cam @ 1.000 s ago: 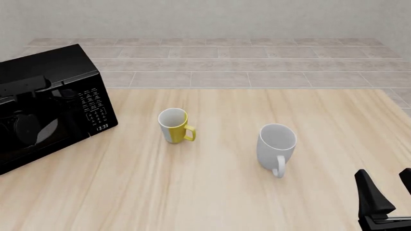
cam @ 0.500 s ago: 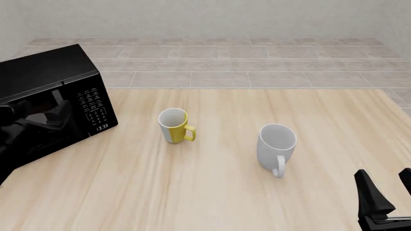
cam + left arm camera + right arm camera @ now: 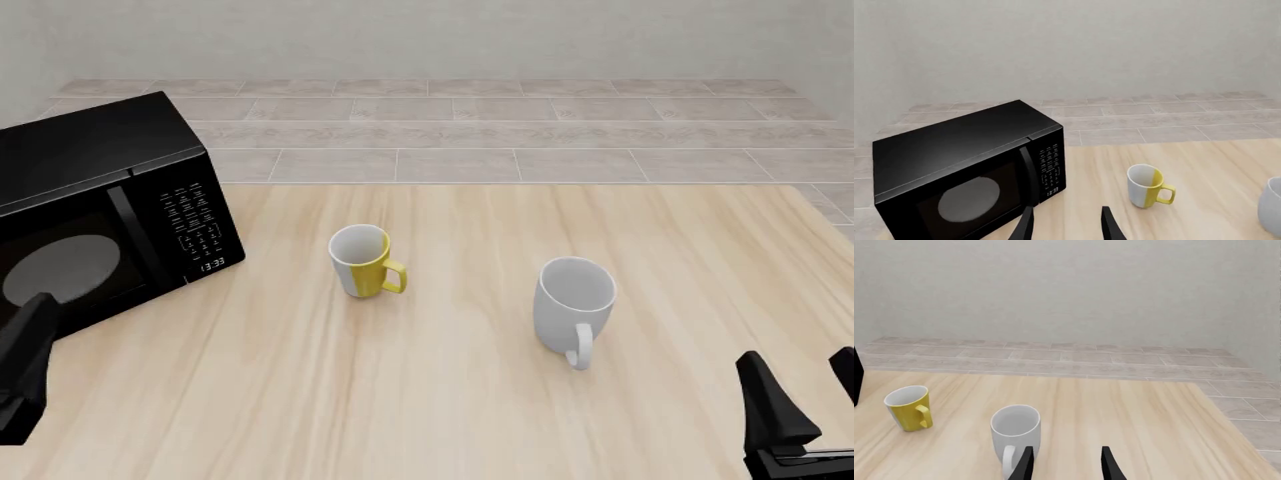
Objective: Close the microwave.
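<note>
The microwave (image 3: 114, 215) stands at the far left of the bench (image 3: 454, 400), turned a little so its front faces the near side. Its door with the grey oval window (image 3: 969, 200) appears flush with the keypad panel (image 3: 1049, 169) in both the front and left wrist views, with no gap showing along the seam, so I judge the closing essentially done.

What the step calls for now is a check, not force. If any play remains at the latch edge beside the keypad, a flat, square press there would seat it without sliding the whole box. The left gripper (image 3: 1065, 227) hangs just in front of the door's lower corner, its fingers spread apart and holding nothing, not touching the door as far as the pictures show. Drawing it straight away from the door should avoid snagging the edge.

Out from the microwave, a yellow-and-white mug (image 3: 362, 261) stands upright near the bench's middle, and a larger white mug (image 3: 574, 307) stands upright to its right. No contents show in either.

The right gripper (image 3: 1065, 466) waits at the near right corner, fingers apart and empty, the white mug just ahead of it.
</note>
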